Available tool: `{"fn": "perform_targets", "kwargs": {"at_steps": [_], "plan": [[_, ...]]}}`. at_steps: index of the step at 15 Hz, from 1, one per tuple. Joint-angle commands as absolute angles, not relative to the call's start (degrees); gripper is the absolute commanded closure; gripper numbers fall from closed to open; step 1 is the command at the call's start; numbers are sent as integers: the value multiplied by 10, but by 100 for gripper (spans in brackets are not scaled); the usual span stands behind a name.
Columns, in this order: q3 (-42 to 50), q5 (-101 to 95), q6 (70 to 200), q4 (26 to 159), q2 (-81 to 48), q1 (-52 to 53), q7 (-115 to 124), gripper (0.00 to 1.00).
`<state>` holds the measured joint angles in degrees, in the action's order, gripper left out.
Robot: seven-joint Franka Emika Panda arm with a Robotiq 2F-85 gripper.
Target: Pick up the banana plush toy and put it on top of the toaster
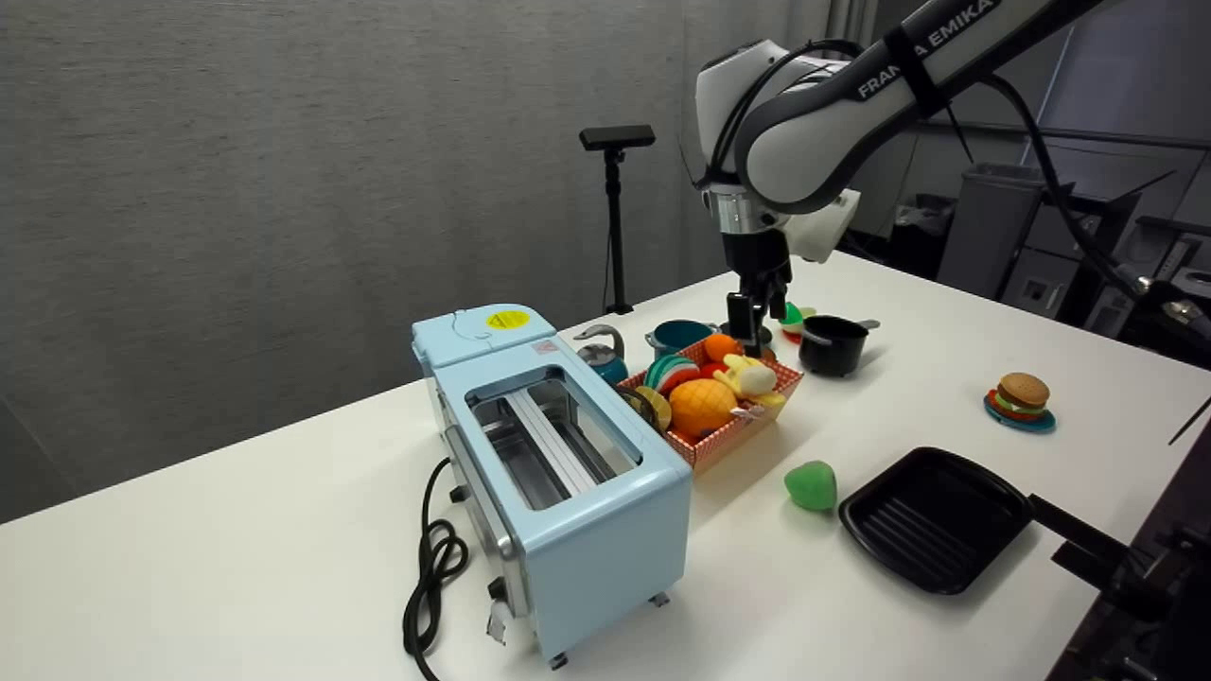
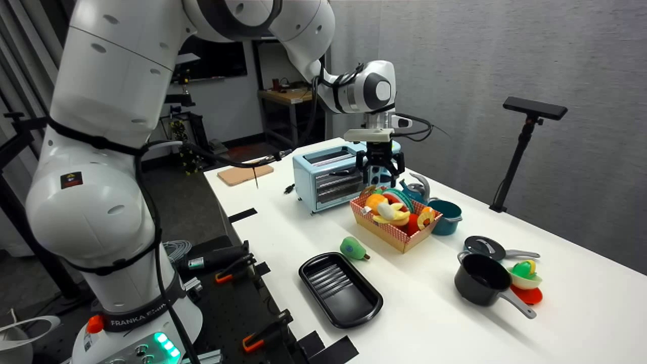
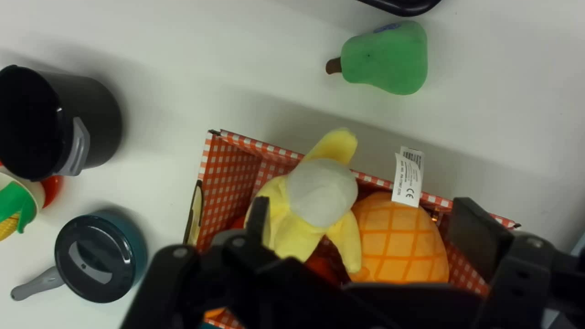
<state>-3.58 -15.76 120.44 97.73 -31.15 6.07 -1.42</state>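
The banana plush toy [image 1: 749, 378] is yellow with a pale, rounded middle and peel-like flaps. It lies on top of the toys in the red-checked basket [image 1: 730, 441], near its rim, and also shows in an exterior view [image 2: 392, 214] and the wrist view [image 3: 322, 194]. My gripper [image 3: 365, 224] is open and empty above the basket, pointing down. In the wrist view one finger overlaps the plush's edge; I cannot tell whether they touch. The other finger is beyond the orange toy. The pale blue toaster [image 1: 605, 534] stands beside the basket, nothing on its slotted top [image 2: 328, 156].
An orange toy fruit [image 3: 402, 237] lies beside the plush in the basket. A green toy [image 1: 812, 485] and a black grill pan [image 1: 932, 520] lie on the table. A kettle [image 2: 415, 191], a teal pot [image 2: 445, 217] and a black pot [image 2: 480, 280] stand around the basket.
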Motion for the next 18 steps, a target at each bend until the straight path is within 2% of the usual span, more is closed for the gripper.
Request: {"fn": "perform_targets", "kwargs": {"at_steps": [1,18], "plan": [[-34,-132,1205,935,-349,47,-52,0],[-33,-101,1193,871,-430,30,-85,0]]}}
